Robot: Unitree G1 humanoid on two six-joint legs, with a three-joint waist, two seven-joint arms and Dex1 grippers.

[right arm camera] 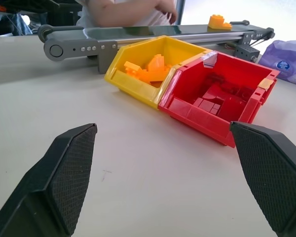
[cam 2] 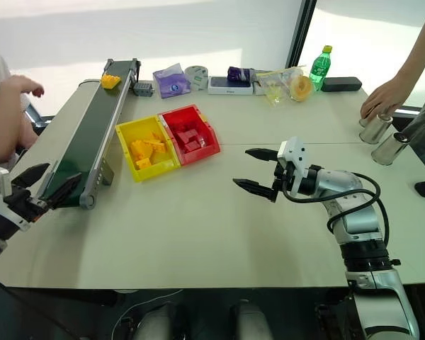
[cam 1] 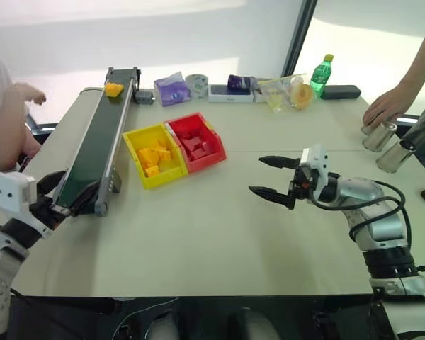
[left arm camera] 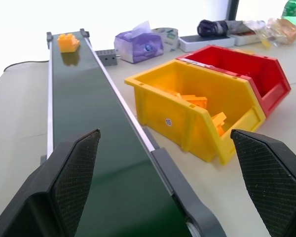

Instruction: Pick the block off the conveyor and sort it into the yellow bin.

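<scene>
- Your block [cam 1: 113, 88] sits at the far end of the conveyor [cam 1: 99, 145], on the dark belt, well apart from both end effectors. Nothing has picked it up, so the grasp is not yet done.
- Your left end effector [cam 2: 46, 185] waits at the near end of the conveyor with its fingers spread wide and nothing between them; in the left wrist view the belt runs away from it toward the block.
- Your right end effector [cam 1: 275, 177] hangs over the bare table [cam 1: 219, 234], also released and empty, pointing toward the bins.
- The yellow bin [cam 1: 136, 138] stands just beside the conveyor's right rail, touching the red bin [cam 1: 214, 145] on its other side. It already holds several yellow-orange pieces, and the red bin holds dark red ones, so I judge the sorting is underway, with this block still on the belt.
- What is left for you: reach the block, or let it come down the belt to the left end effector, close on it, lift it and release it over the yellow bin.
- A person's hand [cam 1: 30, 92] hovers near the far end of the conveyor; another hand [cam 1: 386, 108] rests by metal cups at the table's right.
</scene>
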